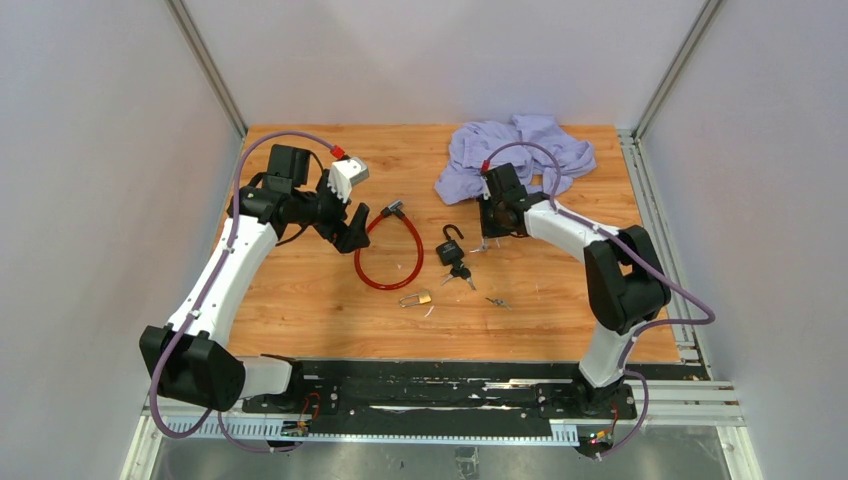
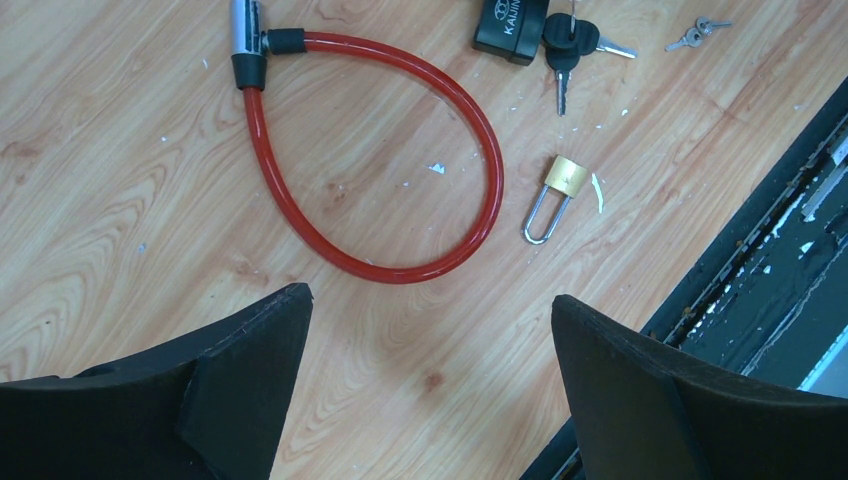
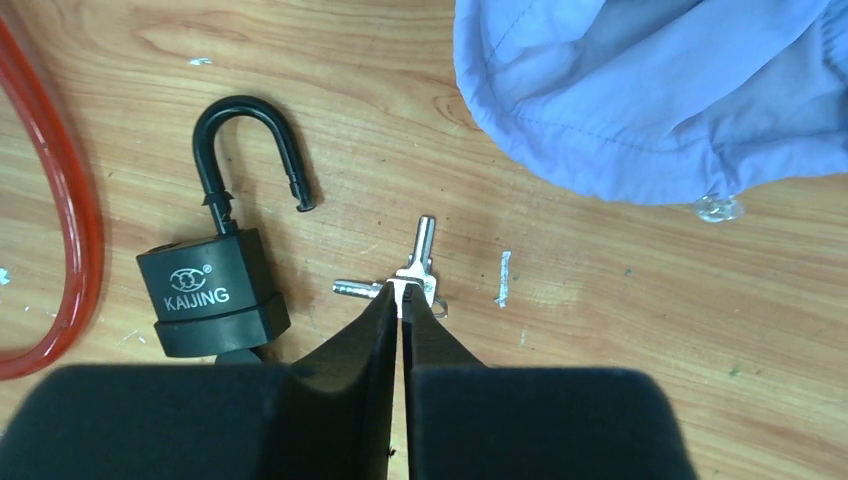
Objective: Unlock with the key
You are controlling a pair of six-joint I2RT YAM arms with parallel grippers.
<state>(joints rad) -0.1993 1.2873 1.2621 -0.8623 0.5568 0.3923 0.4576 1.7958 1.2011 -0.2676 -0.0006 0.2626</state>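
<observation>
On the wood-grain table (image 3: 600, 300), I see the matte black KAIJING padlock (image 3: 210, 290), its curved shackle open. The right gripper (image 3: 403, 300) is nearly shut and empty above the flat silver keys (image 3: 425, 235); the left gripper (image 2: 430, 300) is spread wide.

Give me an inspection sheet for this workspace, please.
Surface: wooden table, white flecks.
Job's things: black padlock, shackle open, black keys at its base; brass padlock, shackle closed; red cable lock, looped; loose keys lying apart.
Clutter: purple cloth at the far edge.
Grippers: left pincer open, empty, near the cable lock; right pincer nearly shut, empty, over the silver keys beside the black padlock.
Cables: purple cables run along both arms.
Surroundings: white walls, metal frame, black base rail.
</observation>
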